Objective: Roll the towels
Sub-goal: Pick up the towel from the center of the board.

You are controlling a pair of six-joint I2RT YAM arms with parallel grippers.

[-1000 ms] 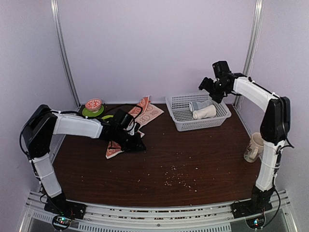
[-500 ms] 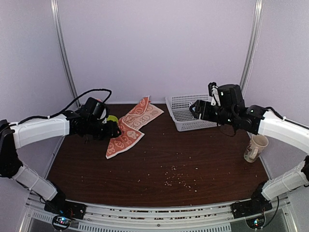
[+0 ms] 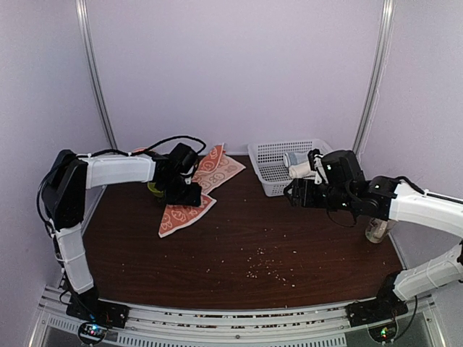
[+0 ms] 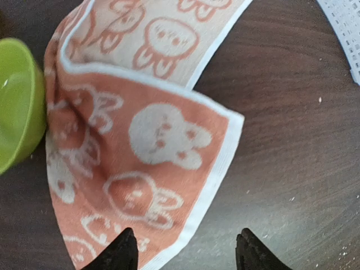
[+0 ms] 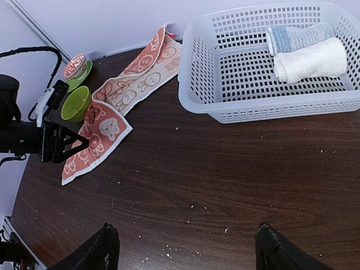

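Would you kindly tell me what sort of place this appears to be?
Probably a robotics test cell: plain lilac enclosure walls, a dark brown table with a metal mounting rail, and an orange rabbit-print towel as prop.

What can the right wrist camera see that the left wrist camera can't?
Only the right wrist view shows the rolled white towel and grey-blue roll inside the basket, and the little red-and-white bowl. Only the left wrist view shows the orange bunny towel up close, with eyes on each bunny face. Both show that towel, the green bowl, the dark table and some basket.
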